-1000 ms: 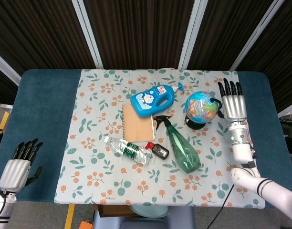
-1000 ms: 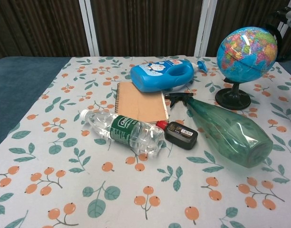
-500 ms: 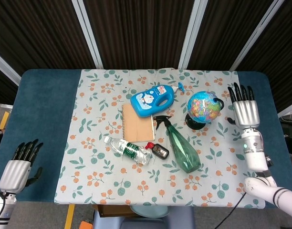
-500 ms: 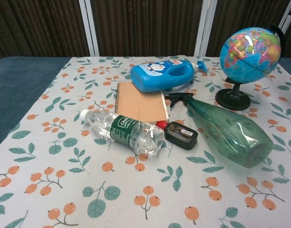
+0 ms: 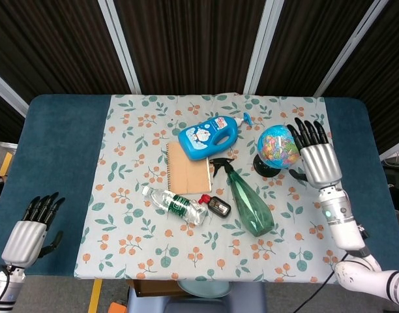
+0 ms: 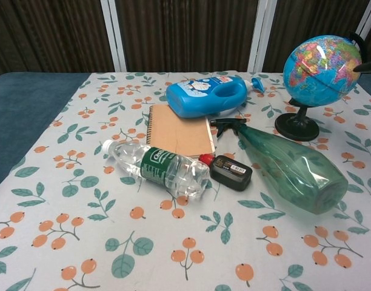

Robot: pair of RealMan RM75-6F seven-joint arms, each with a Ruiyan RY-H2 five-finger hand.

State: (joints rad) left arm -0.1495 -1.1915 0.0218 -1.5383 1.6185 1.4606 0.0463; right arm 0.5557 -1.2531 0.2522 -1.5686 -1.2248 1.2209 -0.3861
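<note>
Your right hand point(image 5: 315, 158): fingers spread, holding nothing, just beside globe point(image 5: 278, 145), fingertips at its right side; actual contact unclear. Globe upright on stand, right part of floral cloth point(image 5: 134, 195) on desk, behind green spray bottle point(image 5: 248, 202). Your left hand point(image 5: 27, 233): fingers extended, empty, over desk's near-left corner.

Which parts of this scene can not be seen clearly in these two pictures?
- Right robot hand: chest view shows only a dark fingertip at the right edge; whether it touches the globe is unclear.
- Left robot hand: outside the chest view.
- Black bottle: label too small to read.
- Notebook: far edge hidden under the blue bottle.
</note>
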